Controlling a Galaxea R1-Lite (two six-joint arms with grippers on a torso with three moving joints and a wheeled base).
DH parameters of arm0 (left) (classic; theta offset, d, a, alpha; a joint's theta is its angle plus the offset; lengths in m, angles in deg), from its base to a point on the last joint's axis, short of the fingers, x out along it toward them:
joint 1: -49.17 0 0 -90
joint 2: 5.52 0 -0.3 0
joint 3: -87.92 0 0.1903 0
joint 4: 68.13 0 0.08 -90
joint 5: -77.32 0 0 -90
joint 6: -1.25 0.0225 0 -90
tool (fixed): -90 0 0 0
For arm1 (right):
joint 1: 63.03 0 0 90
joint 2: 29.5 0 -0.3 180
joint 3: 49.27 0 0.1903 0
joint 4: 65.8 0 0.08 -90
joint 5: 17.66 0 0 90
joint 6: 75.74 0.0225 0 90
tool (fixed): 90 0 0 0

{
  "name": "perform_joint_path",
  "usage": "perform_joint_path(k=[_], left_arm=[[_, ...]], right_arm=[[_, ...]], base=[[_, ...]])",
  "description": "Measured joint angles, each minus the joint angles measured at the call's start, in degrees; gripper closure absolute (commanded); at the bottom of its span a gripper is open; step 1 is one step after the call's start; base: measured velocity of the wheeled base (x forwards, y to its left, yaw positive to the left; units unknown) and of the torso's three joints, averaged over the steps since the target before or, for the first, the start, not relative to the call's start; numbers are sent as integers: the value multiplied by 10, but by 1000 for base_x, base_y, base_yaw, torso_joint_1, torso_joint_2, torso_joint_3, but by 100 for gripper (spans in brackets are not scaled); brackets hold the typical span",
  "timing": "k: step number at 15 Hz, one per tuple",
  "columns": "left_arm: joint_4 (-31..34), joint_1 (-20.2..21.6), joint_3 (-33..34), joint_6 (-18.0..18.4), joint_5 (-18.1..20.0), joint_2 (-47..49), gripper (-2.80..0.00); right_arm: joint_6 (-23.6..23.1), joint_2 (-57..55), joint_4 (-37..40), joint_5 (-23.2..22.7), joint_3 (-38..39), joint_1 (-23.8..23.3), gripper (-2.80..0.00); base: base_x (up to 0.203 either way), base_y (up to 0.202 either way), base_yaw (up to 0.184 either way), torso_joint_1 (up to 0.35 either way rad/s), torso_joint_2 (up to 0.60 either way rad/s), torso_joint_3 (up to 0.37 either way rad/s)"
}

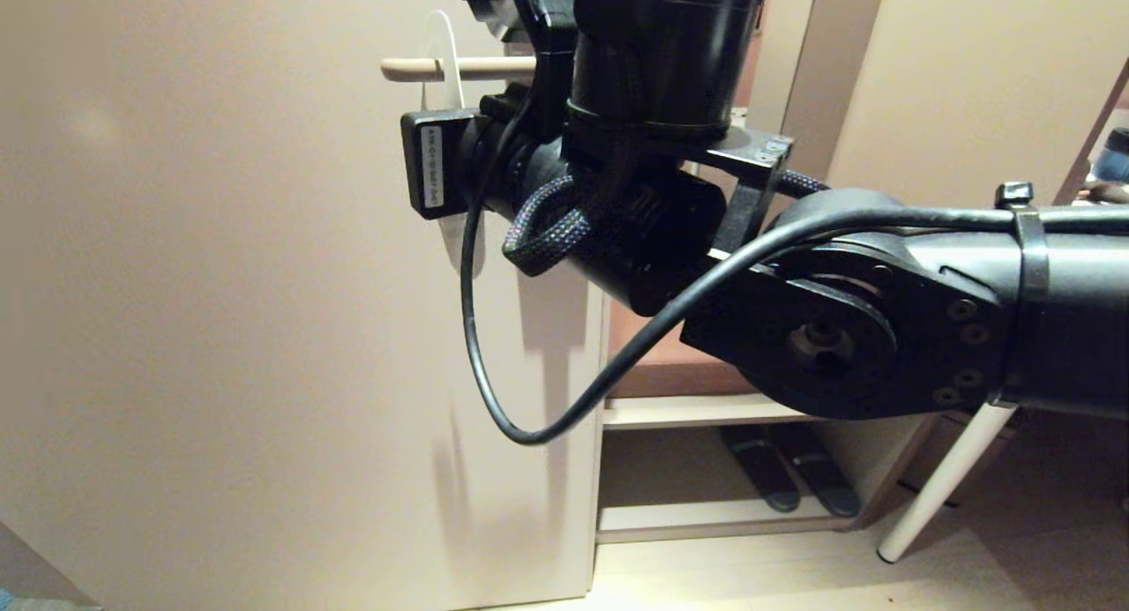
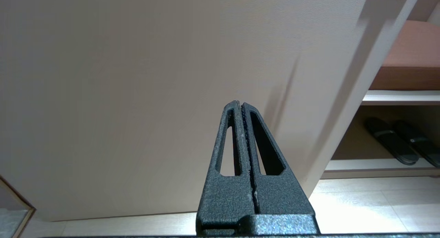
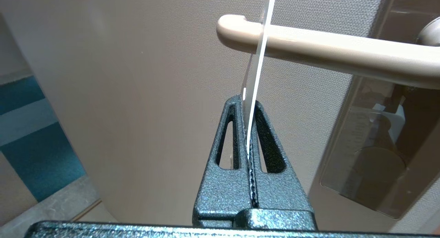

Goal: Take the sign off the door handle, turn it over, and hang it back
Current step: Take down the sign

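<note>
The sign [image 3: 259, 56] shows edge-on as a thin white card, and the door handle [image 3: 326, 49], a cream lever, passes through it close to the lever's rounded free end. My right gripper [image 3: 248, 102] is just under the lever, shut on the sign's lower part. In the head view the right arm's wrist covers the gripper. Only the sign's white upper loop [image 1: 448, 51] and the door handle [image 1: 494, 66] show above it. My left gripper [image 2: 241, 103] is shut and holds nothing. It points level at the door, well above the floor.
The beige door [image 1: 220, 285] fills the left side. A tall brown backplate [image 3: 371, 155] sits behind the lever. To the right of the door's edge are a shelf unit [image 1: 688, 413] with dark slippers [image 1: 789, 470], a brown cushion [image 2: 409, 59] and a white furniture leg [image 1: 939, 483].
</note>
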Motion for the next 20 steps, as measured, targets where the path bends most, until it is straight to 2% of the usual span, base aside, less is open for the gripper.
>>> perform_joint_path(k=[9,12,20], left_arm=[[0,0,0,0,0,0,0],[0,0,0,0,0,0,0],[0,0,0,0,0,0,0]], right_arm=[[-20,-29,-66,15,-4,3,0],[-20,-37,-70,31,-2,4,0],[-24,-50,-82,32,-6,12,0]], base=[[0,0,0,0,0,0],[0,0,0,0,0,0],[0,0,0,0,0,0]])
